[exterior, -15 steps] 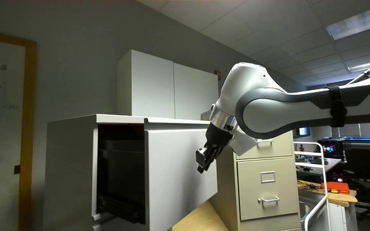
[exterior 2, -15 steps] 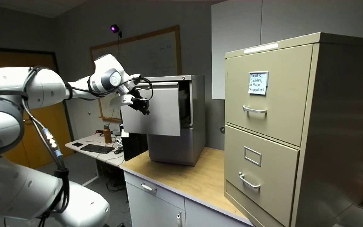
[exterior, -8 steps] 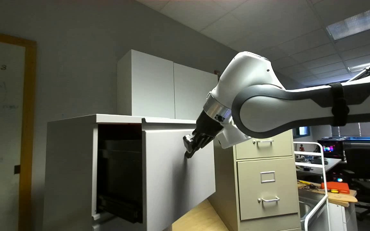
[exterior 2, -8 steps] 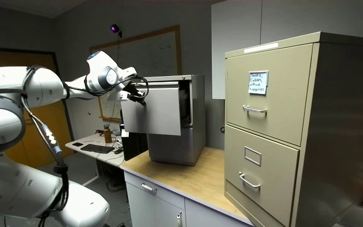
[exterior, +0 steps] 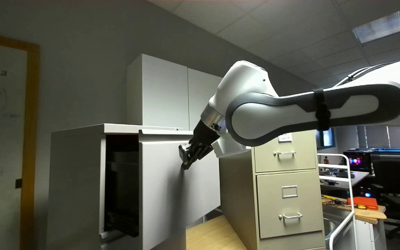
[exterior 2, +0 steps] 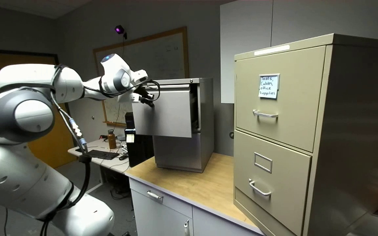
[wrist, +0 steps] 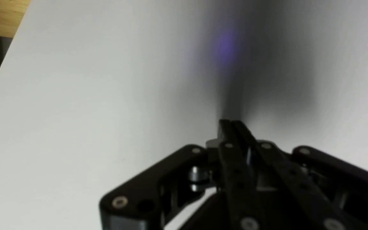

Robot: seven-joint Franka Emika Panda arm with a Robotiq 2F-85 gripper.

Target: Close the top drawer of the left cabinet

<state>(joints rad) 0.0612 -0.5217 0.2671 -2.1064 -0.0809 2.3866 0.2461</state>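
The top drawer is a plain white flat panel, pulled part way out of the left cabinet, in both exterior views (exterior: 196, 194) (exterior 2: 171, 119). A dark gap shows between the panel and the pale grey-white cabinet (exterior: 76, 180), whose side also shows in an exterior view (exterior 2: 207, 124). My gripper (exterior: 185, 167) is shut and empty, tilted down, with its fingertips against the drawer front; it also shows in an exterior view (exterior 2: 151, 104). In the wrist view the closed fingertips (wrist: 230, 122) meet the white panel (wrist: 75, 127), which fills most of the picture.
A beige filing cabinet (exterior: 288, 205) stands beside the drawer on the wooden counter (exterior 2: 221, 177). A white two-door cupboard (exterior: 165, 90) hangs on the wall behind. A desk with a keyboard (exterior 2: 102, 154) and a bottle (exterior 2: 111, 139) lies beyond the arm.
My gripper has come up against the drawer front and moved with it toward the cabinet. The drawer has slid inward, and the dark gap is narrower.
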